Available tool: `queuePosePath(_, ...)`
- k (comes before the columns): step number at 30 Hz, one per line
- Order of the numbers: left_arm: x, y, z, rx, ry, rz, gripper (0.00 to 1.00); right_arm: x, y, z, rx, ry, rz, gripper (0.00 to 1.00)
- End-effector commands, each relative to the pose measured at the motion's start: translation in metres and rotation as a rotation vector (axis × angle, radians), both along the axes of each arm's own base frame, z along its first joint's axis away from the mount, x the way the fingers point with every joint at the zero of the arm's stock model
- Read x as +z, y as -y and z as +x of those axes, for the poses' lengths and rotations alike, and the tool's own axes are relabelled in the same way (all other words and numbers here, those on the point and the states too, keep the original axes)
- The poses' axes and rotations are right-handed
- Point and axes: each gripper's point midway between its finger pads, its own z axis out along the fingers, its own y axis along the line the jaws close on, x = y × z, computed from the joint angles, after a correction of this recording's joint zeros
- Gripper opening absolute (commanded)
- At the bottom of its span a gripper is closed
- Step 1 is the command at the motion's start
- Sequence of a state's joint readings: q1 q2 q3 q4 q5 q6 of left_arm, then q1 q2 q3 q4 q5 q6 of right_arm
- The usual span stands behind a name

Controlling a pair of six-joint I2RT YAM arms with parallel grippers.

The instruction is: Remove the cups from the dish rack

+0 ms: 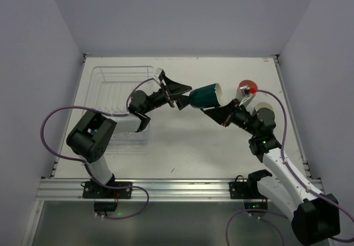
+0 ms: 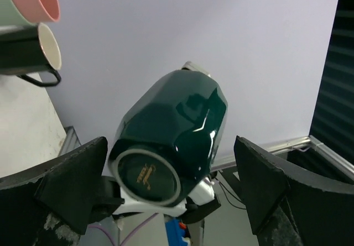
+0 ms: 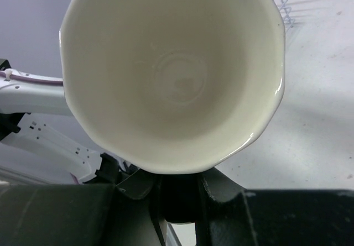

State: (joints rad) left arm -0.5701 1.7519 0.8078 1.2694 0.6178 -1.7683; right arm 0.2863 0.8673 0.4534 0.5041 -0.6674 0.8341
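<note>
Currently teal cup [image 1: 206,95] btwn wide-apart L tool [image 1: 185,98]; R tool [image 1: 217,111] clamped on it.

teal cup [image 1: 206,95] in right jaws, left jaws open

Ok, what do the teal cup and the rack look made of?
Teal cup: likely glazed ceramic, glossy; sharp reflections on its facets, smooth cream inside. Rack: thin pale wire, probably metal; finish too small to tell.
</note>
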Motion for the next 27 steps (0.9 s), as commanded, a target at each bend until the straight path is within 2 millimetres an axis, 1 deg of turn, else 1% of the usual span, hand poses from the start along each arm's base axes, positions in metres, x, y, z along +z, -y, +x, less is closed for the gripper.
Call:
queuePosePath(1, 0.066, -0.046, -0.017, 0.072, 0.390, -0.155, 1.00, 0.042, 0.018, 0.008, -0.118, 0.132, -0.024, 0.00)
queuePosePath(3, 0.061, -0.055, -0.005, 0.107, 0.393, -0.131, 1.00, 0.044, 0.025, 0.008, -0.154, 0.144, -0.047, 0.00)
queuePosePath(5, 0.055, -0.059, 0.005, 0.126, 0.389, -0.091, 1.00, 0.039, 0.035, 0.008, -0.214, 0.119, -0.095, 0.00)
queuePosePath(6, 0.053, -0.063, 0.012, 0.145, 0.389, -0.071, 1.00, 0.048, 0.041, 0.008, -0.250, 0.130, -0.110, 0.00)
queuePosePath(7, 0.052, -0.065, 0.017, 0.171, 0.414, -0.048, 1.00, 0.034, 0.048, 0.008, -0.285, 0.068, -0.156, 0.00)
queuePosePath(8, 0.046, -0.066, 0.024, 0.188, 0.390, -0.016, 1.00, 0.037, 0.064, 0.012, -0.380, 0.083, -0.197, 0.00)
queuePosePath(9, 0.051, -0.066, 0.028, 0.209, 0.412, -0.001, 1.00, 0.048, 0.074, 0.011, -0.433, 0.091, -0.215, 0.00)
queuePosePath(10, 0.050, -0.065, 0.033, 0.223, 0.419, 0.027, 1.00, 0.034, 0.085, 0.008, -0.475, 0.024, -0.272, 0.00)
queuePosePath(11, 0.040, -0.061, 0.043, 0.245, 0.428, 0.100, 1.00, 0.033, 0.097, 0.007, -0.528, 0.013, -0.323, 0.00)
queuePosePath(12, 0.039, -0.059, 0.045, 0.258, 0.442, 0.128, 1.00, 0.047, 0.117, 0.010, -0.643, 0.016, -0.347, 0.00)
queuePosePath(13, 0.047, -0.061, 0.050, 0.291, 0.464, 0.142, 1.00, 0.035, 0.128, 0.004, -0.674, -0.044, -0.408, 0.00)
queuePosePath(14, 0.042, -0.060, 0.055, 0.311, 0.476, 0.186, 1.00, 0.035, 0.139, 0.002, -0.726, -0.061, -0.438, 0.00)
queuePosePath(15, 0.044, -0.061, 0.058, 0.326, 0.488, 0.199, 1.00, 0.047, 0.149, 0.000, -0.773, -0.049, -0.456, 0.00)
queuePosePath(16, 0.046, -0.062, 0.061, 0.340, 0.497, 0.208, 1.00, 0.040, 0.165, -0.003, -0.842, -0.090, -0.509, 0.00)
queuePosePath(17, 0.050, -0.061, 0.064, 0.351, 0.516, 0.221, 1.00, 0.041, 0.173, -0.005, -0.877, -0.098, -0.537, 0.00)
queuePosePath(18, 0.050, -0.060, 0.066, 0.355, 0.522, 0.225, 1.00, 0.049, 0.180, -0.005, -0.911, -0.097, -0.554, 0.00)
queuePosePath(19, 0.051, -0.060, 0.067, 0.354, 0.527, 0.223, 1.00, 0.046, 0.193, -0.007, -0.968, -0.125, -0.594, 0.00)
queuePosePath(20, 0.056, -0.059, 0.068, 0.355, 0.537, 0.211, 1.00, 0.048, 0.198, -0.009, -0.990, -0.131, -0.609, 0.00)
queuePosePath(21, 0.057, -0.058, 0.068, 0.349, 0.540, 0.203, 1.00, 0.056, 0.202, -0.010, -1.013, -0.126, -0.611, 0.00)
queuePosePath(22, 0.055, -0.057, 0.068, 0.336, 0.528, 0.196, 1.00, 0.052, 0.210, -0.010, -1.044, -0.155, -0.652, 0.00)
queuePosePath(23, 0.056, -0.056, 0.067, 0.330, 0.536, 0.184, 1.00, 0.051, 0.215, -0.010, -1.065, -0.173, -0.676, 0.00)
queuePosePath(24, 0.053, -0.055, 0.067, 0.320, 0.529, 0.180, 1.00, 0.054, 0.219, -0.010, -1.087, -0.179, -0.686, 0.00)
queuePosePath(25, 0.053, -0.055, 0.066, 0.311, 0.518, 0.168, 1.00, 0.048, 0.226, -0.011, -1.114, -0.211, -0.727, 0.00)
queuePosePath(26, 0.054, -0.054, 0.064, 0.307, 0.530, 0.156, 1.00, 0.047, 0.229, -0.010, -1.129, -0.221, -0.745, 0.00)
queuePosePath(27, 0.051, -0.054, 0.062, 0.293, 0.518, 0.151, 1.00, 0.046, 0.232, -0.010, -1.141, -0.227, -0.756, 0.00)
